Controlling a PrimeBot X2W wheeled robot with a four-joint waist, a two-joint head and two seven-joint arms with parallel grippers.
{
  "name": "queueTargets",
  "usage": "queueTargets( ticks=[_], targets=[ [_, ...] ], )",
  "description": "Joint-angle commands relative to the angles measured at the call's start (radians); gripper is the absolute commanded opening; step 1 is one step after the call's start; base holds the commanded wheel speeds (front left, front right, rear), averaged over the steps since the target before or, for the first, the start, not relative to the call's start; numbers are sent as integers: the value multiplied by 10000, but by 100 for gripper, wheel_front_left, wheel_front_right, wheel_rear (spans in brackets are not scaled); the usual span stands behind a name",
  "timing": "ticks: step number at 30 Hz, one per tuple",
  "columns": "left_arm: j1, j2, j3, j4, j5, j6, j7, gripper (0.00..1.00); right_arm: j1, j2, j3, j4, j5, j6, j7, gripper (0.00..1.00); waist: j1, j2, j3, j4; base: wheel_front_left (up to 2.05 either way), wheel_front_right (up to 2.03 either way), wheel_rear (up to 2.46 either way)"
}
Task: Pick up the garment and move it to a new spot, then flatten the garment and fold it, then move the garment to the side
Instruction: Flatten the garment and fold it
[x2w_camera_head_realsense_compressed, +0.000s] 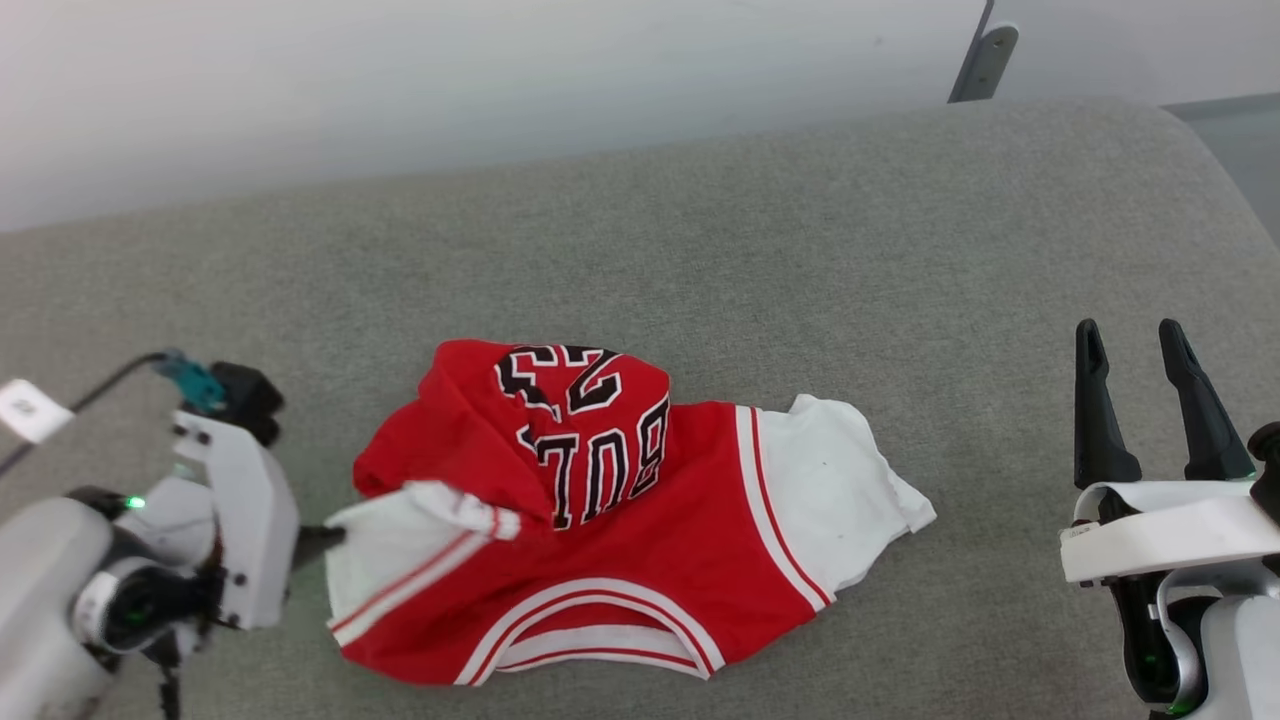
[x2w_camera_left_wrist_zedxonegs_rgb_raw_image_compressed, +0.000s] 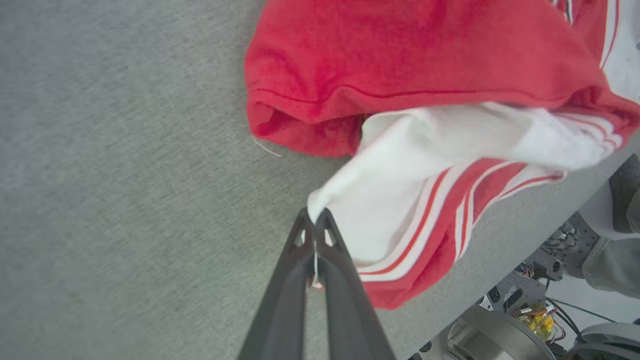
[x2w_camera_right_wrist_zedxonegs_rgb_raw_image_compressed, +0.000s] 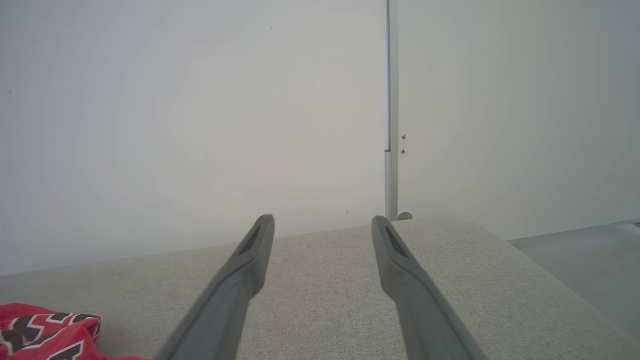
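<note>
Left pincer (x2w_camera_left_wrist_zedxonegs_rgb_raw_image_compressed: 314, 219): tips together, clamped on a white corner of the garment (x2w_camera_head_realsense_compressed: 640, 540) at the cloth's left end. The fingers are low, angled mostly downward. In the left wrist view I see white sleeve fabric bunched right at the tips, with red-and-white striped trim just beyond. I can't tell how many layers are in the grip.

Right pincer (x2w_camera_head_realsense_compressed: 1130, 340): fingers apart, nothing between them. It sits over bare fabric near the table's right edge, well apart from the garment, and points toward the far edge and the pale wall (x2w_camera_right_wrist_zedxonegs_rgb_raw_image_compressed: 200, 100).

Garment: a crumpled heap on the grey fabric-covered table.
- About midway between the left and right edges, closer to the near edge than the far one.
- Red side mostly up.
- Black, white-outlined lettering and number on a raised fold at the heap's far side, upside down from the head view.
- Striped neck opening toward the near edge.
- White sleeve spread flat at the right end.
</note>
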Motion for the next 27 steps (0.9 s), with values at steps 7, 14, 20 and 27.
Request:
queueTargets(
  ticks=[7, 14, 20, 27],
  targets=[
    [640, 774, 597, -306, -463, 1051, -155, 0, 272, -6, -164, -22, -1, -18, 78, 100, 0, 0, -188, 251, 0, 0, 0],
    [1942, 1353, 982, -249, -992, 1980, -631, 0, 325, 58, -202, 30, 75, -18, 118, 100, 0, 0, -186, 370, 0, 0, 0],
    [2811, 1416, 1138, 121, -1315, 2240, -1168, 0, 282, 119, -198, -4, 99, -18, 168, 100, 0, 0, -56, 403, 0, 0, 0],
    [3184, 1023, 1087, 494, -1439, 1976, -1532, 0, 148, 140, -163, 18, 80, -18, 179, 100, 0, 0, 90, 386, 0, 0, 0]
  ],
)
